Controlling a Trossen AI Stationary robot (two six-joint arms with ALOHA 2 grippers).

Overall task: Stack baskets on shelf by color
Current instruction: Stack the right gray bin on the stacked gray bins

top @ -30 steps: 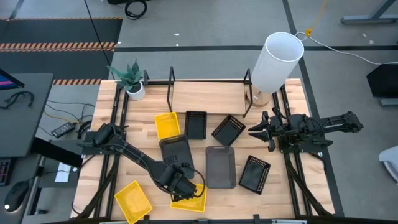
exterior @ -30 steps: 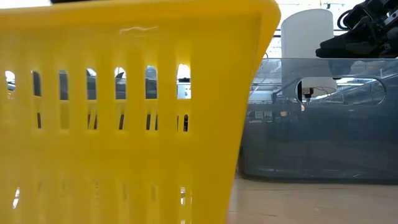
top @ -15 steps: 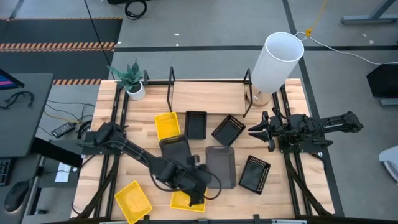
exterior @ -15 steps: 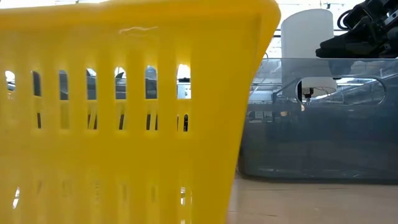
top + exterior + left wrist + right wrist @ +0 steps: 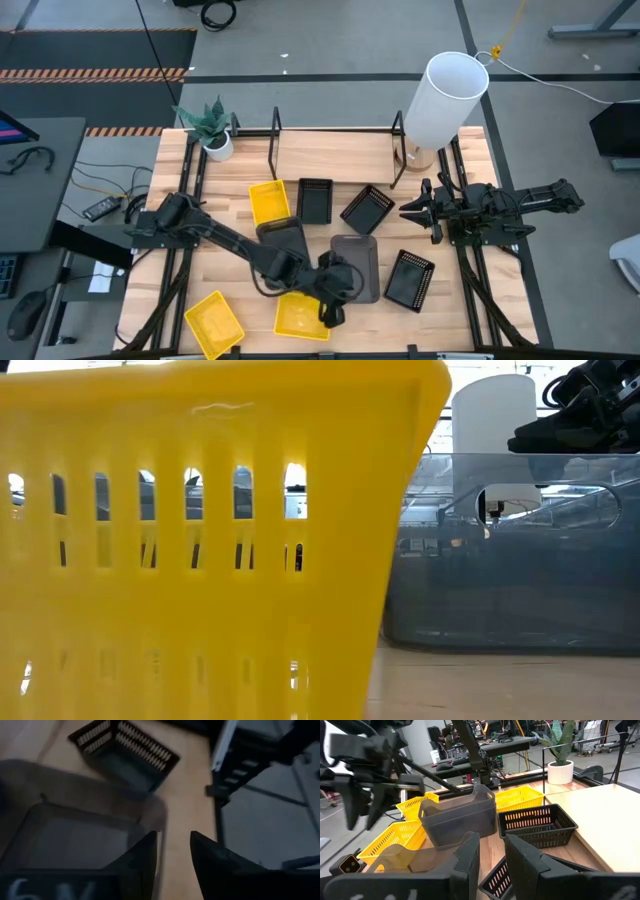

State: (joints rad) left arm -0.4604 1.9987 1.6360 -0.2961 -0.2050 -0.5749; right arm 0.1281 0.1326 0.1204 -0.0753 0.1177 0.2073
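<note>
Over grey basket [image 5: 355, 266], left hand [image 5: 335, 300], fingers apart, moved off yellow basket [image 5: 300, 316].

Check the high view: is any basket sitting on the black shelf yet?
No. The shelf holds nothing; every basket, like the yellow one, lies on the table.

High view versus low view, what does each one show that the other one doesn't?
Only the high view shows the left end effector, open and empty, at the near edge of a grey basket, plus black baskets, the potted plant and the shelf.

Only the low view shows the slotted wall of a yellow basket, filling most of the picture.

Both show the white cylinder and the right arm, waiting at the table's right side.
</note>
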